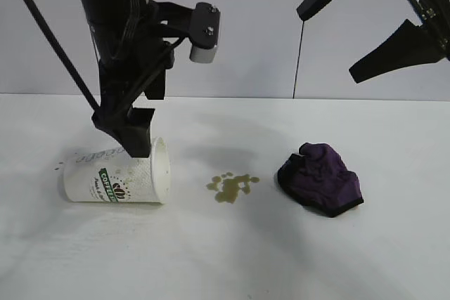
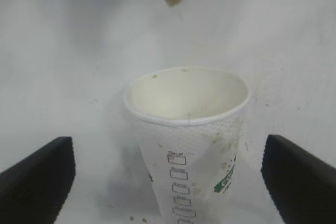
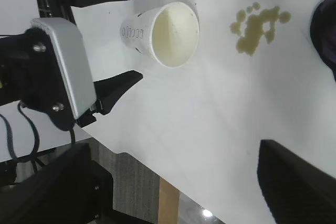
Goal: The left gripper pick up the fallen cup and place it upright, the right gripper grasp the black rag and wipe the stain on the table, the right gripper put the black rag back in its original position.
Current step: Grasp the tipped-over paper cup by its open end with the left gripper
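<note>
The white cup (image 1: 116, 180) lies on its side at the table's left, mouth toward the stain; it also shows in the left wrist view (image 2: 189, 129) and the right wrist view (image 3: 168, 32). My left gripper (image 1: 137, 147) is open just above it, with a finger on each side of the cup and clear of it (image 2: 167, 144). The olive-brown stain (image 1: 232, 186) is at the middle. The dark purple rag (image 1: 322, 177) lies bunched to its right. My right gripper (image 1: 325, 46) hangs open and empty, high at the upper right.
The white table (image 1: 225, 265) stretches toward the front. In the right wrist view the table's edge (image 3: 152, 169) shows, with dark framework beyond it. A grey wall stands behind the table.
</note>
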`<state>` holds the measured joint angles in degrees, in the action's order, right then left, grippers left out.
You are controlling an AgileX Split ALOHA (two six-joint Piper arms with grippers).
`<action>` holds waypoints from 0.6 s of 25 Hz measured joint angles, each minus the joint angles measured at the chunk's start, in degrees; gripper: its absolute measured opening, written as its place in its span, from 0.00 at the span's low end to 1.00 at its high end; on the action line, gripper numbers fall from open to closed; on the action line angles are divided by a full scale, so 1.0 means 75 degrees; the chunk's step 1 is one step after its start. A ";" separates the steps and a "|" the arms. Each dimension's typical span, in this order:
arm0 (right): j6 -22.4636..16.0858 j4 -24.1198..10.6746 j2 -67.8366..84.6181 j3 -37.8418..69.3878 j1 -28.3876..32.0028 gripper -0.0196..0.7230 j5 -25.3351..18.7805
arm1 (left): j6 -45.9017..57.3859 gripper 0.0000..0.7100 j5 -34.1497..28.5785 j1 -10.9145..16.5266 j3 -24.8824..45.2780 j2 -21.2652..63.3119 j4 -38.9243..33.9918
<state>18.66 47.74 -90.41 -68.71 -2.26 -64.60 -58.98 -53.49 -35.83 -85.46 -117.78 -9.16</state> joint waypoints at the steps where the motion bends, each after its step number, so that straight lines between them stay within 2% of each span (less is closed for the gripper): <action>1: 0.0000 0.0000 0.0000 0.0000 0.0000 0.82 0.0000 | 0.0000 0.98 0.0010 0.0000 0.0007 -0.0104 -0.0065; 10: 0.0000 0.0000 0.0000 0.0000 0.0000 0.82 0.0007 | 0.0110 0.98 0.0570 0.0000 0.0051 -0.0411 -0.0199; 15: 0.0000 0.0000 0.0000 0.0000 0.0000 0.82 0.0007 | 0.0816 0.98 0.0857 0.0000 0.0051 -0.0411 -0.0199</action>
<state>18.66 47.74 -90.41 -68.71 -2.26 -64.55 -52.86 -47.06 -35.83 -85.08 -120.86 -10.65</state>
